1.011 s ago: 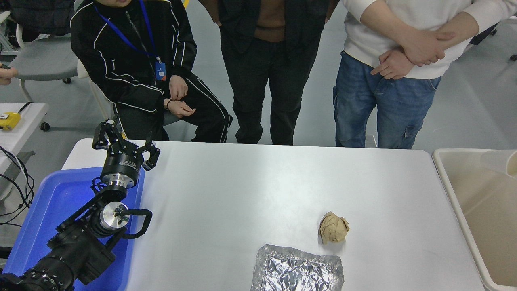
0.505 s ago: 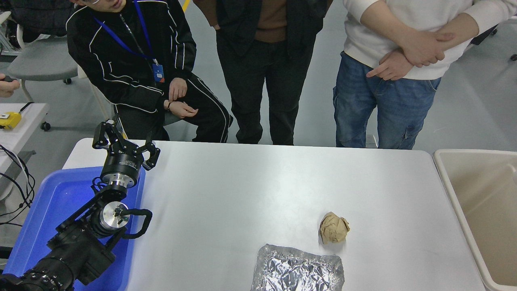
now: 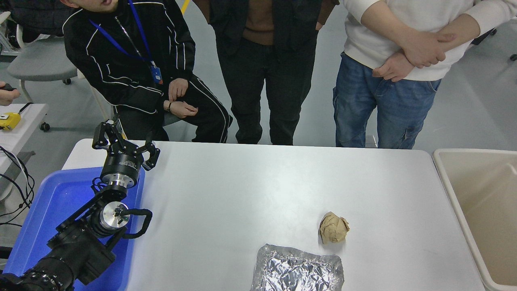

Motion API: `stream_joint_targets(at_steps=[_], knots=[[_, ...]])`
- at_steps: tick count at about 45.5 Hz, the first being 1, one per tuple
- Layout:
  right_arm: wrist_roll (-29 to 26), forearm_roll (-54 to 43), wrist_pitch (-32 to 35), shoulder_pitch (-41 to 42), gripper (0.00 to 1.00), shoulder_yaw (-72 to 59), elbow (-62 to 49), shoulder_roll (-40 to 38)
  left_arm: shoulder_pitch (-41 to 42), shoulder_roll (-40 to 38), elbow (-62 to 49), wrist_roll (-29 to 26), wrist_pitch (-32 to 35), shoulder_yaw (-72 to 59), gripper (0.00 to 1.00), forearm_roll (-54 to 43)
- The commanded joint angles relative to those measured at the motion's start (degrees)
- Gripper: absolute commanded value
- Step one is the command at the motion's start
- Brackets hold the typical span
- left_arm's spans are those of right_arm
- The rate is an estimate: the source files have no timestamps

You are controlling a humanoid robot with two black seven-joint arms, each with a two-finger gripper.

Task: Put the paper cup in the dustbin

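High head view over table [image 3: 258, 190]

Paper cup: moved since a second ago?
Yes. It was at the dustbin's far right corner; now it is out of view, dustbin unmoved.

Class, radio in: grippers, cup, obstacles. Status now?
Left gripper parked open over blue tray; right arm out of view. No paper cup visible; dustbin at right edge. Paper ball and foil tray on table.

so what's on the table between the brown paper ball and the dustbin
Nothing: in the head view, bare white table runs from the brown paper ball to the dustbin.
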Motion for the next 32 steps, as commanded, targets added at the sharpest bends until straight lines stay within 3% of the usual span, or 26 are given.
stream_joint_targets(at_steps=[1, 9, 13, 15, 32], knots=[[-0.04, 0.39, -0.20, -0.34, 0.17, 0.09, 0.01, 0.39, 0.09, 0.00, 0.00, 0.00, 0.02, 0.00, 1.00, 0.01], [0.05, 0.48, -0.37, -0.25, 0.54, 0.61, 0.10, 0.39, 0.00, 0.00, 0.00, 0.00, 0.02, 0.00, 1.00, 0.01], [0.05, 0.48, -0.37, 0.01, 0.87, 0.88, 0.10, 0.39, 0.00, 0.00, 0.00, 0.00, 0.02, 0.00, 1.00, 0.01], [0.05, 0.57, -0.37, 0.10, 0.96, 0.97, 0.19, 0.39, 0.00, 0.00, 0.00, 0.00, 0.02, 0.00, 1.00, 0.01], [0.14, 9.62, 1.12, 5.45, 0.99, 4.48, 1.59, -3.30, 0.00, 0.00, 0.00, 0.00, -0.06, 0.00, 1.00, 0.01]])
